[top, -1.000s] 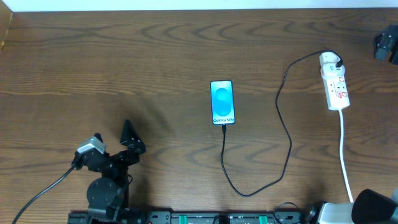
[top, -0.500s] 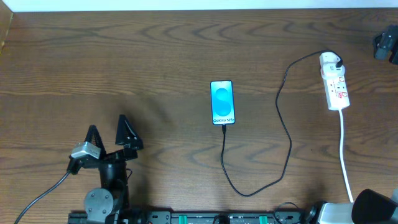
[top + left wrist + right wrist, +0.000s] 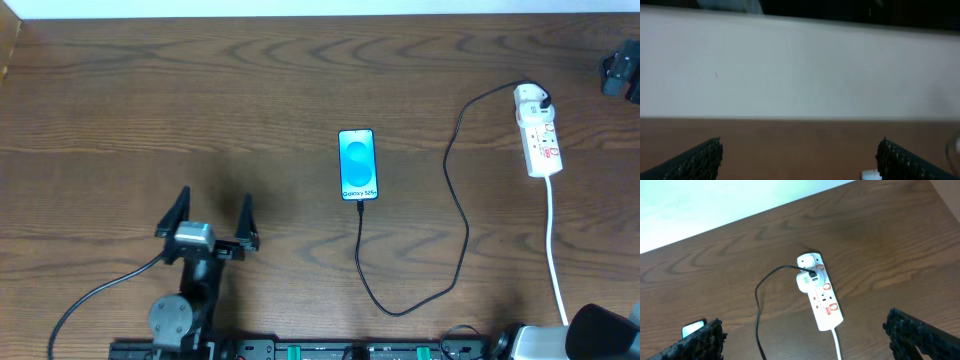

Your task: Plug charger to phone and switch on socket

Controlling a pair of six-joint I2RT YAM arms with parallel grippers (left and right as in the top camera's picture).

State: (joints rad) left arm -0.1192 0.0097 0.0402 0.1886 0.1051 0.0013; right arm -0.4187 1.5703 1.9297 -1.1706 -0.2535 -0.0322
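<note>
The phone (image 3: 358, 164) lies screen up at the table's middle, and its edge shows in the right wrist view (image 3: 692, 328). The black charger cable (image 3: 464, 232) meets the phone's near edge, loops toward me and runs up to the white adapter (image 3: 534, 98), which sits in the socket strip (image 3: 541, 142). The right wrist view shows the strip (image 3: 824, 305), the adapter (image 3: 807, 280) and the cable (image 3: 757, 311). My left gripper (image 3: 211, 214) is open and empty, far left of the phone. My right gripper (image 3: 805, 342) is open and empty, high above the strip.
The strip's white cord (image 3: 553, 245) runs toward the near right edge. A dark object (image 3: 621, 72) sits at the far right edge. A white wall (image 3: 800, 70) borders the far side of the wooden table (image 3: 200, 90).
My left arm has swung round and moved right, so its gripper now points toward the far edge with both fingers spread. Phone, cable and strip have not moved.
</note>
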